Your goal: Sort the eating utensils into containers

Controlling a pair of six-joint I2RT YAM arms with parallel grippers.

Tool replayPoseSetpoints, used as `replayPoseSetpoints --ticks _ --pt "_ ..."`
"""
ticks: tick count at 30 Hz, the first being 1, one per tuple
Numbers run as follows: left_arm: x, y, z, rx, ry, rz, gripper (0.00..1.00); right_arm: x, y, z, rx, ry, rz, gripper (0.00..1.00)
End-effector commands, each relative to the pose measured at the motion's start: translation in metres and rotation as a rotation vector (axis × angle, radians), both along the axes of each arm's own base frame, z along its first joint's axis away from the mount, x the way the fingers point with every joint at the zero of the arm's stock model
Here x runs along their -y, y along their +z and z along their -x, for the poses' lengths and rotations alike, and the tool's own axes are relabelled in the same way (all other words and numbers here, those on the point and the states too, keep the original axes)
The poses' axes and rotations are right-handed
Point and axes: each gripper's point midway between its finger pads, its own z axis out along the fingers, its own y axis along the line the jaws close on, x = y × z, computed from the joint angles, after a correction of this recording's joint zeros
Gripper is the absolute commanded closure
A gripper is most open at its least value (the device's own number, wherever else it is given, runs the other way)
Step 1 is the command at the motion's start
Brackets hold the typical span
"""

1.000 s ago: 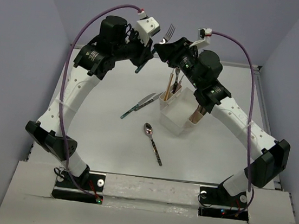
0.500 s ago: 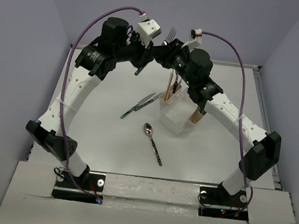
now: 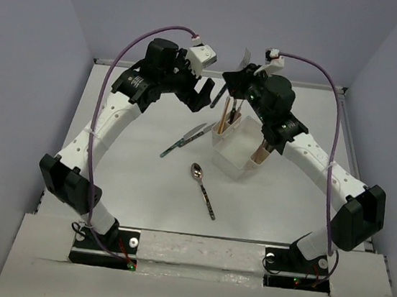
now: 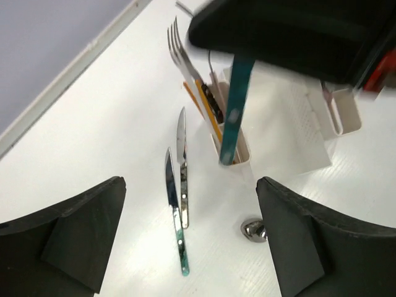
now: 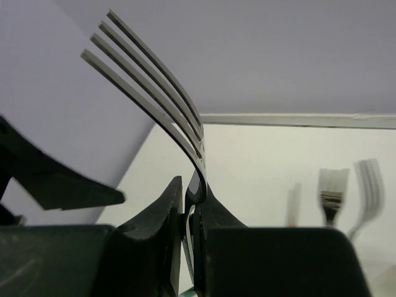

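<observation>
My right gripper (image 3: 228, 80) (image 5: 193, 204) is shut on the neck of a fork (image 3: 244, 57) (image 5: 154, 93), tines up. Its teal handle (image 4: 234, 105) hangs down over the end slot of the white caddy (image 3: 239, 156) (image 4: 310, 127). That slot holds orange chopsticks (image 3: 224, 120) and another fork (image 4: 185, 59). My left gripper (image 3: 204, 91) (image 4: 192, 207) stands open just left of the held fork, with nothing in it. Two knives (image 3: 185, 138) (image 4: 177, 192) lie side by side on the table left of the caddy. A spoon (image 3: 202, 185) with a dark patterned handle lies in front of it.
The caddy's other end slot (image 3: 263, 155) holds light sticks. The white table's back edge (image 3: 315, 87) meets a grey-lilac wall close behind both grippers. Two more fork heads (image 5: 334, 192) show blurred in the right wrist view.
My left gripper has let go of the fork, opened wide and moved down. My right gripper has shut on the fork's neck and now carries it alone.
</observation>
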Motion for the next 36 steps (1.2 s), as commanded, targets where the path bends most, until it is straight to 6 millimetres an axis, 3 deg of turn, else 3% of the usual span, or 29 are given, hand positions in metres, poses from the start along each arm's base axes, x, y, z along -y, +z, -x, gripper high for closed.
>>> replayPoseSetpoints --ticks 1,8,13,16,17,19,22,29,36 --pt "-0.032 -0.005 -0.013 0.035 0.118 -0.020 0.01 0.083 0.025 -0.015 0.109 -0.259 0.063 1.00" --pt "-0.087 -0.085 -0.039 -0.095 0.284 -0.053 0.01 0.102 0.012 -0.039 0.090 -0.310 0.108 1.00" --pt "-0.102 -0.141 -0.033 -0.144 0.293 -0.173 0.01 0.096 -0.014 -0.060 0.048 -0.327 0.151 1.00" --pt "-0.105 -0.182 -0.022 -0.223 0.270 -0.229 0.15 0.096 -0.030 -0.068 0.015 -0.347 0.163 1.00" --pt "-0.105 -0.182 -0.023 -0.218 0.267 -0.232 0.15 0.096 -0.032 -0.069 0.011 -0.351 0.165 1.00" --pt "-0.108 -0.203 -0.017 -0.256 0.261 -0.261 0.28 0.096 -0.040 -0.070 0.000 -0.353 0.180 1.00" --pt "-0.115 -0.232 -0.015 -0.288 0.266 -0.312 0.32 0.092 -0.058 -0.074 -0.027 -0.338 0.206 1.00" --pt "-0.111 -0.267 -0.018 -0.381 0.249 -0.339 0.35 0.083 -0.089 -0.080 -0.083 -0.306 0.216 1.00" --pt "-0.107 -0.282 -0.023 -0.423 0.247 -0.343 0.36 0.074 -0.123 -0.092 -0.156 -0.299 0.202 1.00"
